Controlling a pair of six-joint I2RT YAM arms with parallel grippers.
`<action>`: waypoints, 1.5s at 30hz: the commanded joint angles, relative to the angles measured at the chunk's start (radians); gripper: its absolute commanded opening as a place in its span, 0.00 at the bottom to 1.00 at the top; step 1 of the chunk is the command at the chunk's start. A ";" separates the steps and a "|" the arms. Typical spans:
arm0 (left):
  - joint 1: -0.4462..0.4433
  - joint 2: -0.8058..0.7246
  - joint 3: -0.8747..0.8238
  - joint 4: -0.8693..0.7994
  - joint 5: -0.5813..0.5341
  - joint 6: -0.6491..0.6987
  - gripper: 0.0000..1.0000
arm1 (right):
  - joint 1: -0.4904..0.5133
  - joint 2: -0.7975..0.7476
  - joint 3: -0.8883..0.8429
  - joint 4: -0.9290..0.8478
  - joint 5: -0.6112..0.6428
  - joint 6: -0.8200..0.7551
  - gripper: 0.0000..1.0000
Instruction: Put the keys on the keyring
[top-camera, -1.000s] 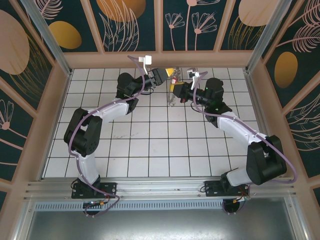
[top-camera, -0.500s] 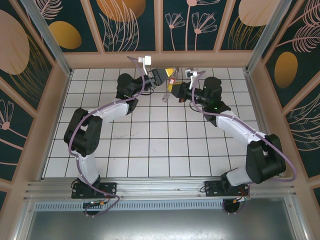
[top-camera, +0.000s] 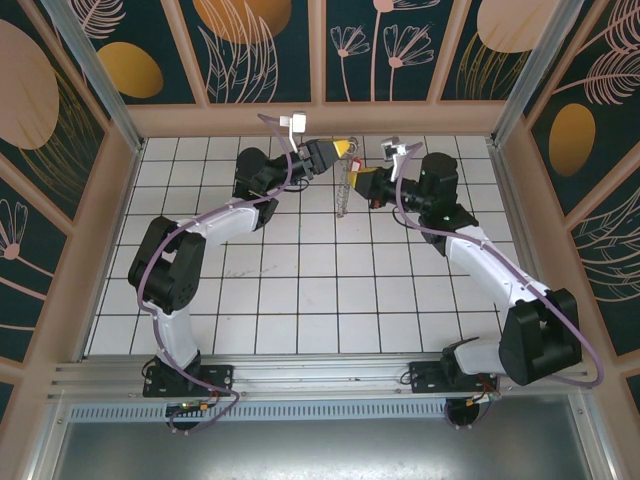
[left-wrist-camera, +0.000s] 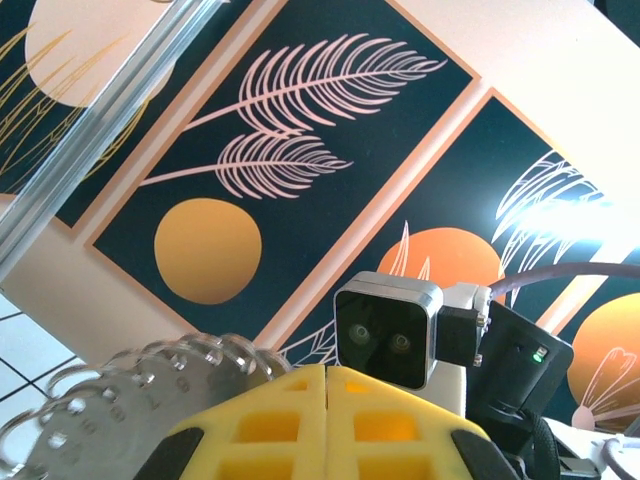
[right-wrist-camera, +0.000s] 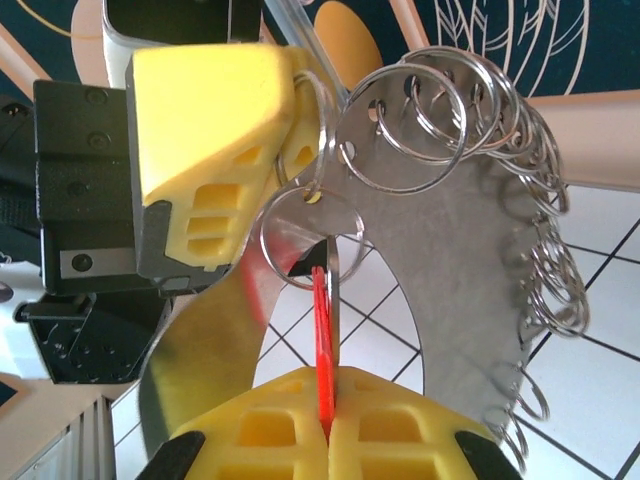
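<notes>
right gripper (right-wrist-camera: 325, 430) was pinched tight on the red key (right-wrist-camera: 321, 330), whose tip was up against the keyring (right-wrist-camera: 460, 270). beyond it, left gripper (left-wrist-camera: 327, 395) was clamped together on the keyring's top, the lot held above the tabletop (top-camera: 300, 290) near its far edge.

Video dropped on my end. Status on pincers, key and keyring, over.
Left pincer shut on keyring, held aloft. Right pincer shut on key, tip at keyring. No obstruction seen.
</notes>
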 joint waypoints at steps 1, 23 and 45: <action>-0.001 -0.034 -0.002 0.014 0.013 0.031 0.00 | -0.005 -0.025 0.043 -0.067 -0.086 -0.078 0.00; -0.001 -0.029 0.017 -0.008 0.034 0.047 0.00 | -0.005 0.081 0.205 -0.367 0.023 -0.219 0.00; -0.001 -0.034 0.009 -0.041 0.032 0.083 0.00 | -0.004 0.055 0.308 -0.554 0.086 -0.304 0.00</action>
